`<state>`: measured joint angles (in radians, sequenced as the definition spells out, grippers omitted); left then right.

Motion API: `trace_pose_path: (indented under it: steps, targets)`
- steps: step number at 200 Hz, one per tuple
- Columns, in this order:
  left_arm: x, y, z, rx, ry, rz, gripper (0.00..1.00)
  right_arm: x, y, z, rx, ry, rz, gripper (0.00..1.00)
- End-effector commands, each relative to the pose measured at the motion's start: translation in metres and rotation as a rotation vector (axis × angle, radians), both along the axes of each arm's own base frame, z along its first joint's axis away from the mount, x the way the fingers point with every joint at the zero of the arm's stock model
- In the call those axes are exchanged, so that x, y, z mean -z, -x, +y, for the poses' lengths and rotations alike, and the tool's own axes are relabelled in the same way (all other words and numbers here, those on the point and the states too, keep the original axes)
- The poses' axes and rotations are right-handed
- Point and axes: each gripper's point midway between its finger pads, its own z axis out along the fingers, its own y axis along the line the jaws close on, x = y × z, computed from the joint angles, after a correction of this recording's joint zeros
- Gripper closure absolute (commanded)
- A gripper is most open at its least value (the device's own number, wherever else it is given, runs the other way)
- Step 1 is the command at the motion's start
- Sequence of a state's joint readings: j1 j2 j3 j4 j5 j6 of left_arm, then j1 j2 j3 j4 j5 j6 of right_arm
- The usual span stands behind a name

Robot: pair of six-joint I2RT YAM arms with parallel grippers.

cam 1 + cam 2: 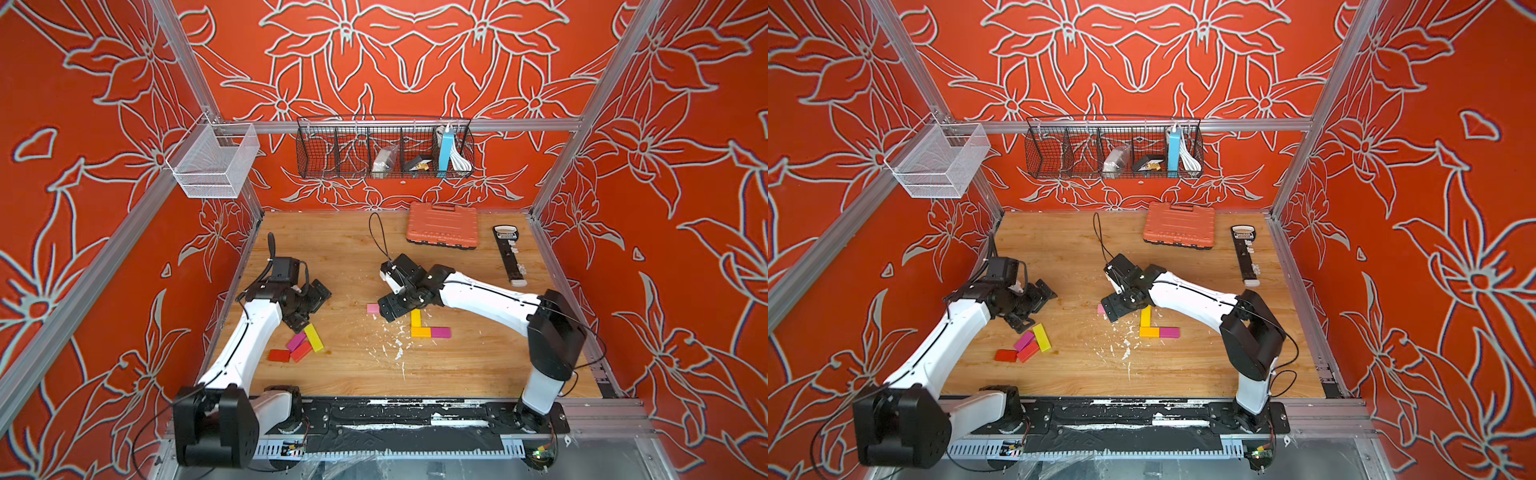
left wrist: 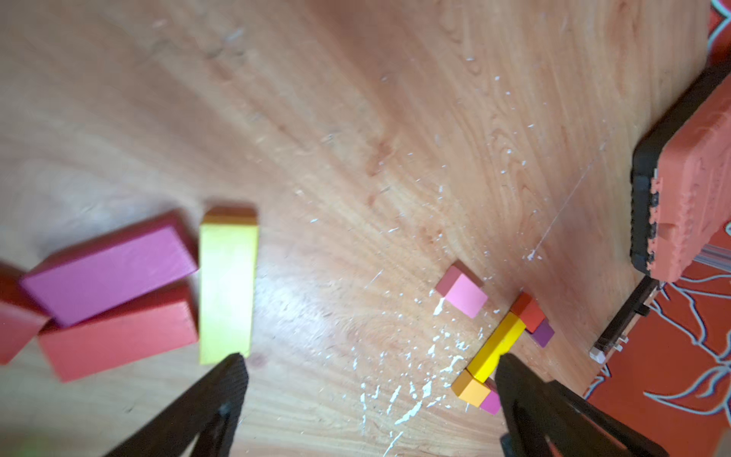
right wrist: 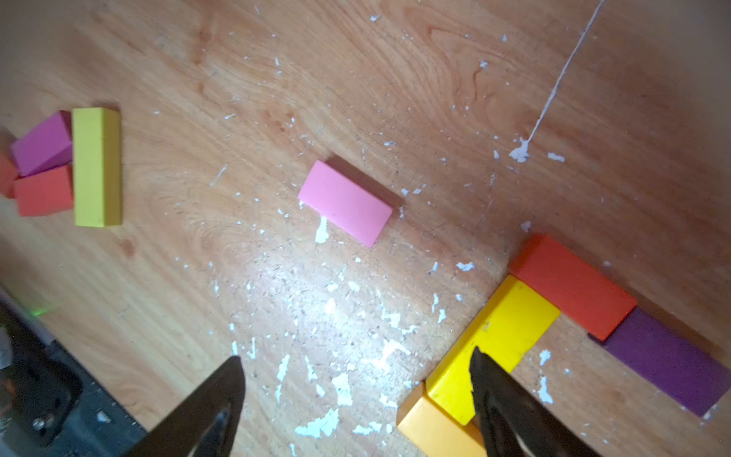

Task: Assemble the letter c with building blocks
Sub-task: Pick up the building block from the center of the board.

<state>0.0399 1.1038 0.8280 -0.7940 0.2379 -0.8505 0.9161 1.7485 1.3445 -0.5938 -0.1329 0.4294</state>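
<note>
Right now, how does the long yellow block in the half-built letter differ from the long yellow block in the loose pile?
The letter's yellow bar is golden, the pile's yellow bar paler lemon. The letter's bar runs straight away from the base, butting an orange block; the pile's bar lies skewed beside a magenta block and a red block. Both lie flat on the wooden table.

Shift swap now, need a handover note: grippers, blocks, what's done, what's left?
Left gripper: open, empty, by the spare pile.
Right gripper: open, empty, by the yellow bar.
C: yellow bar is the spine. Red block and purple block form one arm, orange block and magenta block the other.
Pink block lies loose beside it.
Done: C looks formed.
Left: probably check the joints.
</note>
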Motion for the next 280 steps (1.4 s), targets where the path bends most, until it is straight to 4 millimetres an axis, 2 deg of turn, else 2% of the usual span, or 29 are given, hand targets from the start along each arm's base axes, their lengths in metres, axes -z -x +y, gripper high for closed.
trace_pose_path:
  steps: [1, 35, 67, 79, 103, 149, 228, 280]
  targets:
    - [0.016, 0.031, 0.012, -0.153, -0.016, 0.075, 0.02, -0.006, 0.013, 0.004, 0.003, -0.081, 0.044, 0.09]
    - [0.019, 0.053, 0.034, -0.222, -0.126, 0.098, 0.02, -0.010, 0.020, -0.003, -0.008, -0.093, 0.034, 0.09]
    - [0.024, 0.047, 0.048, -0.239, -0.171, 0.131, 0.02, -0.004, 0.024, -0.007, -0.017, -0.078, 0.043, 0.08]
    - [0.031, 0.046, 0.048, -0.236, -0.161, 0.168, 0.02, -0.002, 0.026, -0.008, -0.022, -0.074, 0.049, 0.08]
    - [0.040, 0.056, 0.045, -0.237, -0.145, 0.242, 0.02, 0.000, 0.027, -0.010, -0.028, -0.071, 0.048, 0.08]
    - [0.043, 0.079, 0.048, -0.337, -0.148, 0.285, 0.02, 0.003, 0.024, -0.007, -0.032, -0.067, 0.050, 0.08]
    - [0.069, 0.084, 0.041, -0.328, -0.110, 0.327, 0.02, 0.007, 0.021, -0.011, -0.017, -0.043, 0.044, 0.08]
    - [0.083, 0.091, 0.040, -0.331, -0.106, 0.346, 0.10, 0.007, 0.019, -0.013, -0.006, -0.031, 0.036, 0.08]
